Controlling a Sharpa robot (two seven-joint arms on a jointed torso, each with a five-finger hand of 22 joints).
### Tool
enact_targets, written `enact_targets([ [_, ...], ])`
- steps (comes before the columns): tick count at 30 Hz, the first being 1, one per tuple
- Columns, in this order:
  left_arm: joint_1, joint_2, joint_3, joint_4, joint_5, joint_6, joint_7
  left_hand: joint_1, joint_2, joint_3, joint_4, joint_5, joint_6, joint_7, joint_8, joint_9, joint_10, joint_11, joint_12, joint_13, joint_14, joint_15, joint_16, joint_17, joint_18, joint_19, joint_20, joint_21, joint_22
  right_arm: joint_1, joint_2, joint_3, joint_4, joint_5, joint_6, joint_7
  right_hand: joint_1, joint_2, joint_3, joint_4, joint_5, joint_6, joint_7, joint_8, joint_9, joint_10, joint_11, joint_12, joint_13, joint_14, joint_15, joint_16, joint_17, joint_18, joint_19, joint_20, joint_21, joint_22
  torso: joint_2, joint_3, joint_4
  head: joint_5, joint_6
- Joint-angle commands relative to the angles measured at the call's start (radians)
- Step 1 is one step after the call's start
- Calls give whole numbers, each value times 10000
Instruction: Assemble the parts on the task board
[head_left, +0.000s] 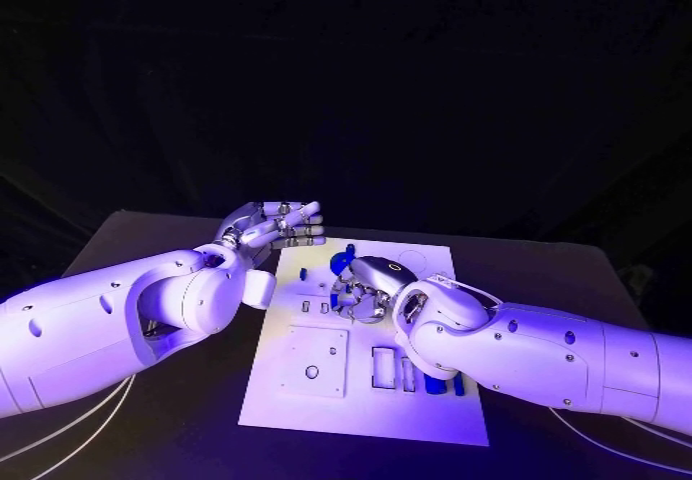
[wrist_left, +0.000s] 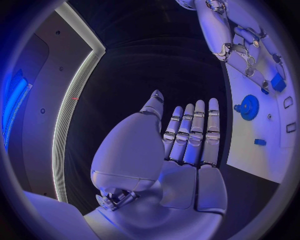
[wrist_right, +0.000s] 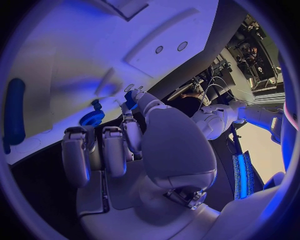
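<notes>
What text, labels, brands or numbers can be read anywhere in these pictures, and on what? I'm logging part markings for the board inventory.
None can be read.
Task board: cut-outs and holes, no printed text visible.
Blue gear and the other blue parts: no markings visible.
Left hand and right hand: no brand or number legible.

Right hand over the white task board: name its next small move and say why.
Probably lower the right hand and seat the small blue part pinched in its fingertips into the white task board; it hovers there near the blue gear, while the left hand waits open.
</notes>
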Motion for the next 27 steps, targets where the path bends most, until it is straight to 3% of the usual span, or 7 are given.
enact_targets([
  [1, 6, 4, 6, 36, 49, 136, 48, 45, 91, 1, -55, -5, 21, 17, -44, 0, -13, 58, -41, 4, 6, 77, -38, -11, 144, 60, 17, -35, -13, -52, 95, -8, -108, -434, 178, -136, -138, -42, -30, 59, 61, 47, -30, 43, 21, 66, 28, 44, 9, 739, -93, 4, 1284, -54, 620, -85, 40, 2163, 11, 7, -15, 25, -31],
  [27, 6, -16, 7, 48, 53, 172, 30, 30, 88, -10, -49, -6, 24, 15, -47, 1, -9, 57, -44, 4, 8, 77, -44, -11, 144, 62, 16, -37, -14, -229, 372, -34, -499, -437, 456, -218, -238, -120, -50, 71, 58, -49, -7, 7, 10, -8, 42, -33, -68, 732, -88, -13, 1252, -38, 579, -86, -11, 2120, 2, 18, -24, 110, -119],
])
